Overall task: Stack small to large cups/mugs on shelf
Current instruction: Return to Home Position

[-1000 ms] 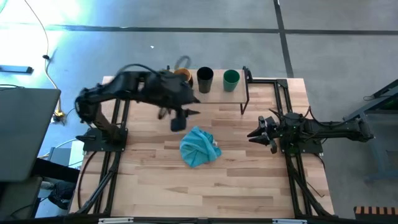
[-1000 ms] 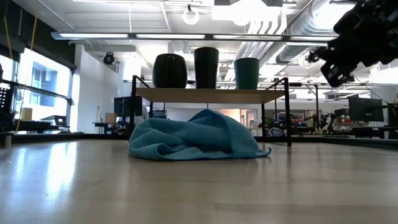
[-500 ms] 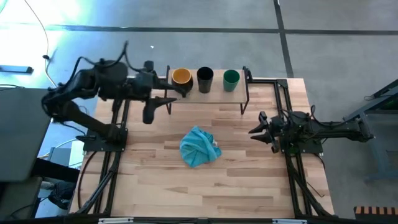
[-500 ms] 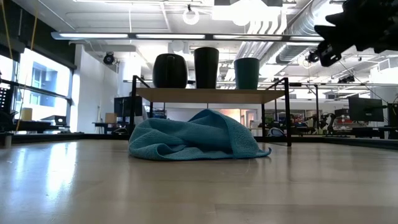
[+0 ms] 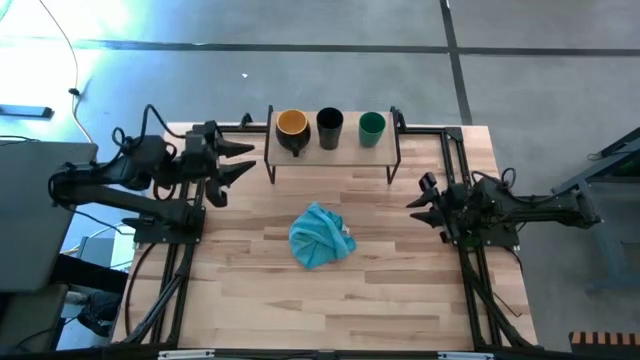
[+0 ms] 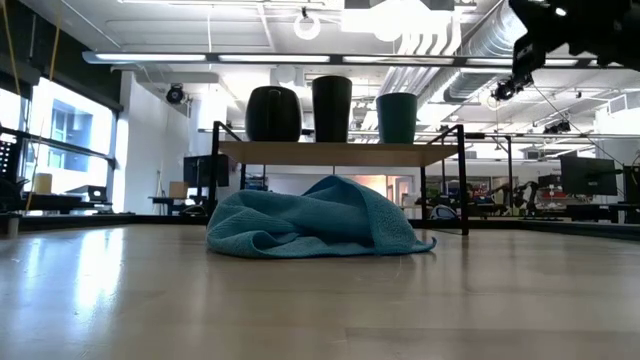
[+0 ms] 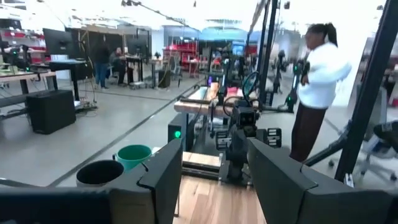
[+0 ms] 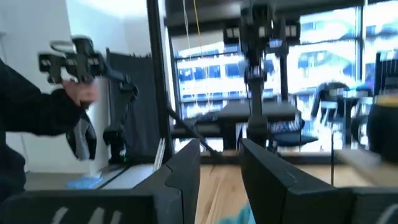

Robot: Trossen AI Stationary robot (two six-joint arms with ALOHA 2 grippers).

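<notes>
Your high view is showing both arms at once. The left gripper [image 5: 240, 160] is hanging just beside the shelf [image 5: 345, 152] at its mug end, with its arm folded back over its base. The right gripper [image 5: 418, 197] is facing it from past the shelf's other end, its arm lying low and stretched out behind it.

The low view is catching only a dark piece of arm in 1 upper corner. It is, though, showing you all 3 vessels standing upright and apart in 1 row on the shelf. The view from above is revealing the mug's yellow-orange inside.

Counting away from the left gripper, you are seeing:
- 1 mug [image 5: 291, 124], nearest it
- 1 black cup [image 5: 329, 125] in the middle
- 1 green cup [image 5: 372, 125], nearest the right gripper

1 cloth [image 5: 321, 236] is lying on the table between the 2 grippers, off the shelf.

The wrist views are settling the fingers: both pairs are standing apart, gripping nothing. The left wrist view is also showing the black and green cups' rims beside its finger, and a person in a white top [image 7: 317, 81] beyond the table. The right wrist view is showing a person's hand [image 8: 78, 93] holding a dark device.
</notes>
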